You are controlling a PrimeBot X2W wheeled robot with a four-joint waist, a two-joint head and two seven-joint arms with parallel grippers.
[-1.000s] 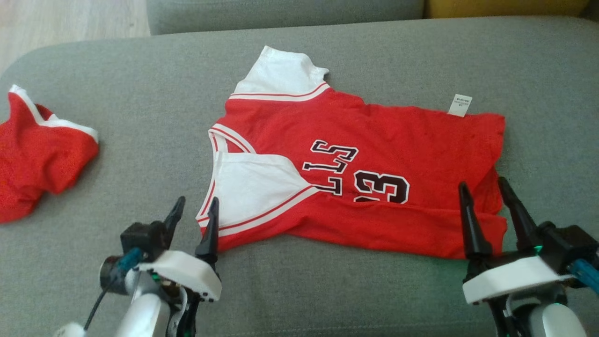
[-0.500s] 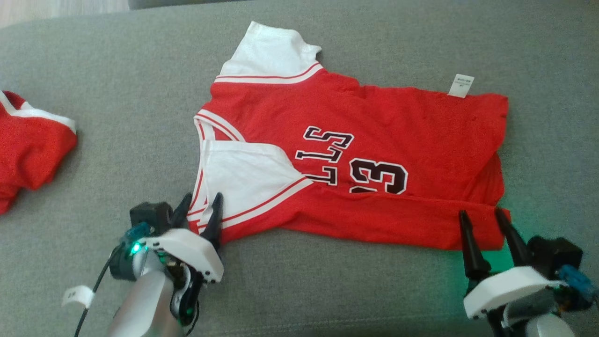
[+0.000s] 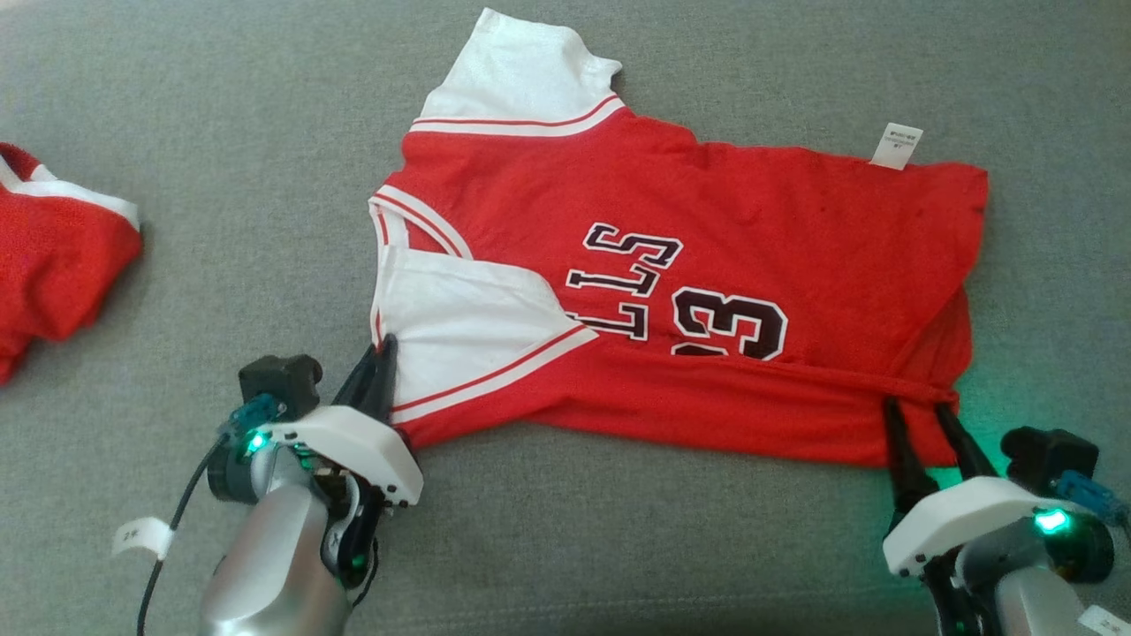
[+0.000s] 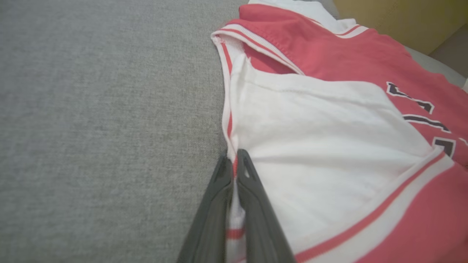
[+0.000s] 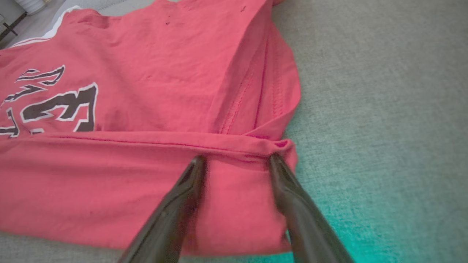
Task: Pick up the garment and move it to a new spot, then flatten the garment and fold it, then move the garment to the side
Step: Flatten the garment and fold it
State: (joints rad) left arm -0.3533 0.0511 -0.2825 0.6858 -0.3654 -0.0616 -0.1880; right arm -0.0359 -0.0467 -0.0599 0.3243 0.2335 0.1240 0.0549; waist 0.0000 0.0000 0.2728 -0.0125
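shirt (image 3: 724,221): red and white one, lying spread sideways mid gray couch (image 3: 221,177), collar pointing left, near side folded over
left gripper (image 3: 385,349): fingers squeezing together, pinching the white sleeve trim at the shirt's near-left edge
right gripper (image 3: 914,405): fingers standing apart, straddling the folded near-right corner, not clamping anything
tag (image 3: 896,145): sticking out at the far-right edge
other red shirt (image 3: 53,256): sitting bunched off to the left
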